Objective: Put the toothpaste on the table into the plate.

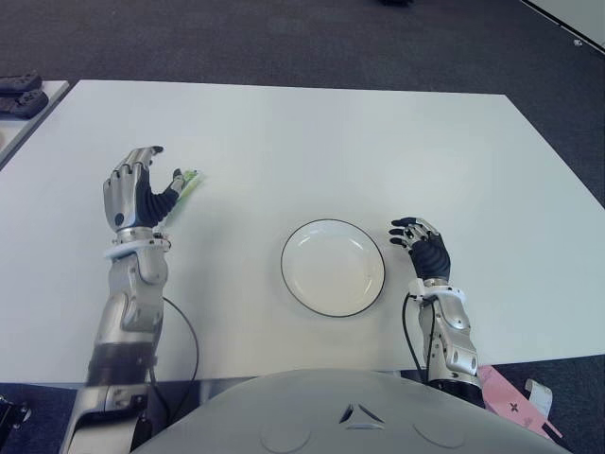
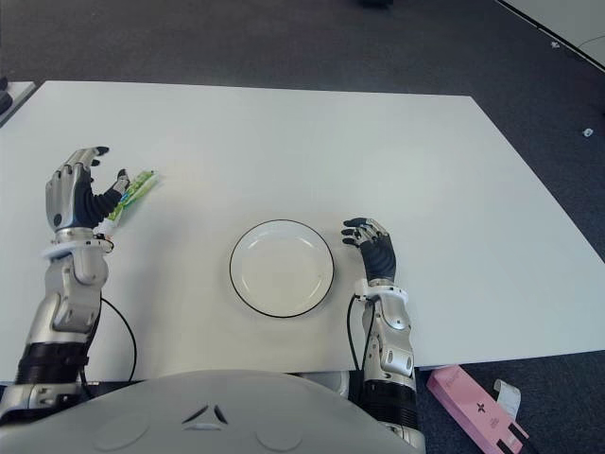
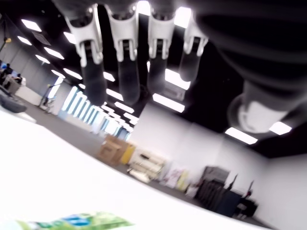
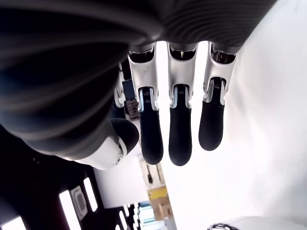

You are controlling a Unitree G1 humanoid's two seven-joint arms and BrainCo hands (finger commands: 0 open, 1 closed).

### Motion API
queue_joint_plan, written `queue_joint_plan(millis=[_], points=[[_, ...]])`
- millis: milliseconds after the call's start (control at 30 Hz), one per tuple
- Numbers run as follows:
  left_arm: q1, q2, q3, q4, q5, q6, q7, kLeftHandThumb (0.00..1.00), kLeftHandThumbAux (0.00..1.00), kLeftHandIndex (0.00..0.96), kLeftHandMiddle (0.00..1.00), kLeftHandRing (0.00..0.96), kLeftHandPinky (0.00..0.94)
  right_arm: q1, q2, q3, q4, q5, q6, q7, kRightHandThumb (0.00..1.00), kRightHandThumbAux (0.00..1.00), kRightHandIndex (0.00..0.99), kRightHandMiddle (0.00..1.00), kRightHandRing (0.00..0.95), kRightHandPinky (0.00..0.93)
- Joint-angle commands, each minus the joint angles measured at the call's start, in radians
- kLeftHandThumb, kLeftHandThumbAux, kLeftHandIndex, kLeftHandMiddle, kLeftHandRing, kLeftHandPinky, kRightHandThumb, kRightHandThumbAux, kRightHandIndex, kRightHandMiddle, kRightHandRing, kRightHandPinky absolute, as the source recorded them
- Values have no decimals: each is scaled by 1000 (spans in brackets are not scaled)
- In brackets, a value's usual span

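Wide white rectangular counter (image 1: 312, 132) on dark grey carpet floor (image 1: 284, 38), seen from above over the robot's grey chest.

Near the middle of the counter's near half: round white plate with a thin dark rim (image 1: 288, 284), nothing in it. Toward the left side: small green-and-white toothpaste tube (image 1: 189, 185), flat on the counter, well apart from the plate.

Left hand (image 1: 135, 197) raised just beside the tube, on its left; fingers (image 3: 128, 72) spread and relaxed, gripping nothing. Thumb tip close to the tube; contact not clear. Right hand (image 1: 422, 245) just right of the plate, fingers (image 4: 180, 129) extended and loosely apart, holding nothing.

Only in the left wrist view: four straight fingers over the tube's green printed end (image 3: 72, 222), plus a background of ceiling lights and stacked cardboard boxes (image 3: 115, 151). Only in the right wrist view: three dark fingertips and a thumb over bare white counter. Only fully in the right eye view: pink flat box with a small dark cross mark (image 2: 473, 405) on the floor beyond the counter's near right corner.

Broad bare counter between tube and plate, and all around the plate. Print on the tube too small to read.
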Motion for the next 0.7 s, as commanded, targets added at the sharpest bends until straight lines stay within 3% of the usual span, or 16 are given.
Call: queue_joint_plan(millis=[33,133,200,300,500,700], points=[[-60,36,-48,40,33,103,-90,368,323,79,100,212,340,-12,6,0,10,8,-4,2,712,732,422,447,464,473],[-108,68,-77,89,43,150,-132,363,284,32,42,141,288,-11,8,-1,8,8,-4,-1,713,732,422,447,464,471],[-159,105,-110,166,55,161,-160,351,257,13,17,68,160,-11,8,-1,7,6,-3,-3,713,731,422,447,465,472],[-213,147,-150,254,59,162,-181,345,227,4,5,22,53,-11,7,-3,6,5,-1,-4,713,731,422,447,467,474],[-289,201,-223,363,54,153,-203,353,192,0,0,2,5,-10,6,-4,4,5,-1,-5,713,731,422,447,466,473],[-394,238,-296,544,40,101,-223,379,177,0,0,0,0,-9,4,-3,1,-2,-5,-7,712,732,422,446,466,475]])
